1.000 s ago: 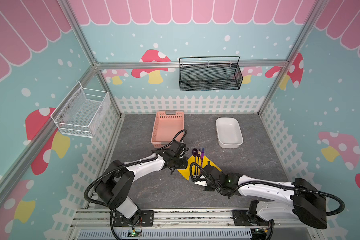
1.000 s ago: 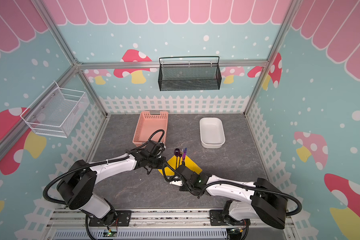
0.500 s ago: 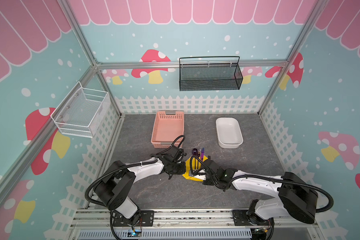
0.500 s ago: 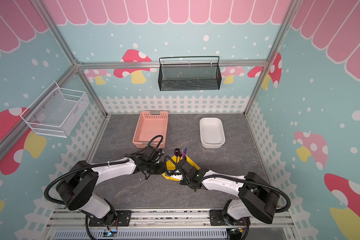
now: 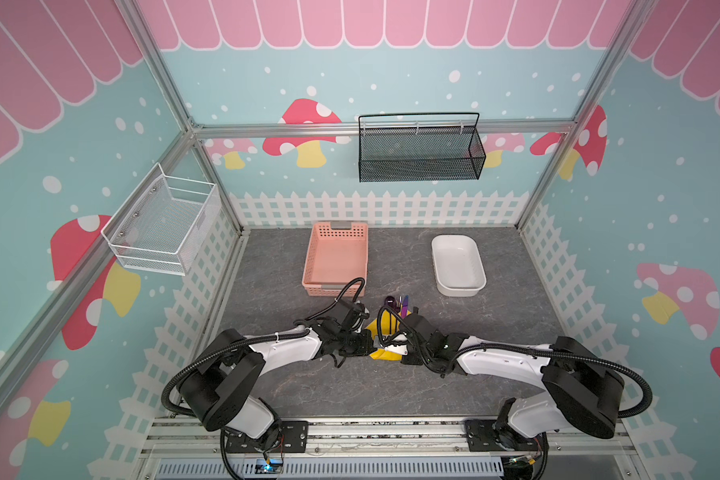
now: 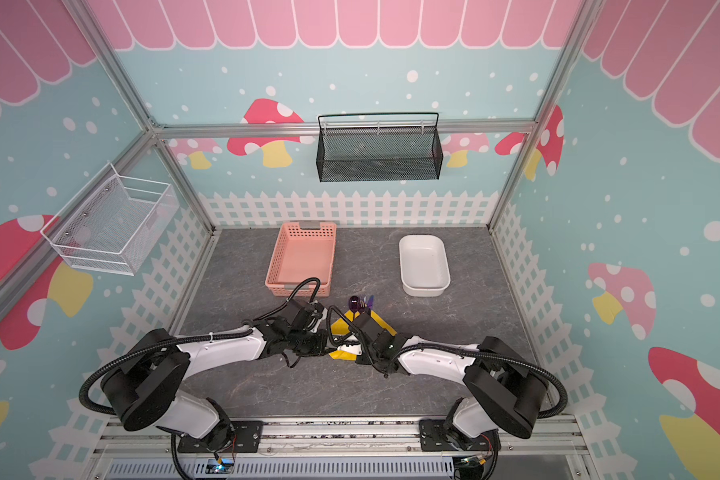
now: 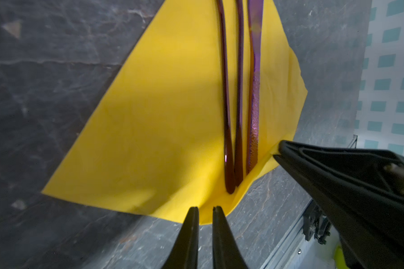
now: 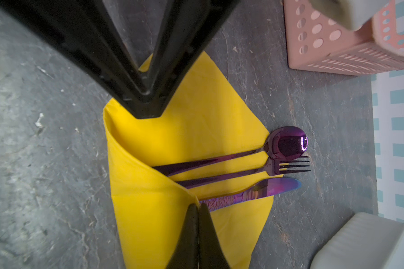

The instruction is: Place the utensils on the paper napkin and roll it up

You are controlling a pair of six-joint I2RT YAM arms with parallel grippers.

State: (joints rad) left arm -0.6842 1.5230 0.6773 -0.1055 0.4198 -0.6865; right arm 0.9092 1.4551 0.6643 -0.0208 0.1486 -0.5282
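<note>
The two arms start from bases on the near rail, elbows out. The left arm and the right arm lie low over the grey counter, and their forearms angle inward until the wrists almost meet at the near end of the paper napkin.

The right gripper has its jaws pressed together on a napkin corner. That corner is drawn up and over the handle ends, so the yellow sheet forms a raised fold there. The left gripper points at the near edge just beside it. Its jaws stand a narrow slit apart, and whether paper is caught between them cannot be told.

The napkin lies near the middle of the counter, between the two wrists, with one corner pointing away. The utensils rest on it side by side. Their handles run under the lifted fold, and their heads pass its far edge. The spoon has its bowl on the bare counter. The fork is in the middle, and the knife is on the right.

Farther back stand a pink perforated basket and, well apart to the right, a white dish. Each shows only its own floor inside. A white wire basket hangs on the left wall, and a black mesh basket hangs on the back rail.
</note>
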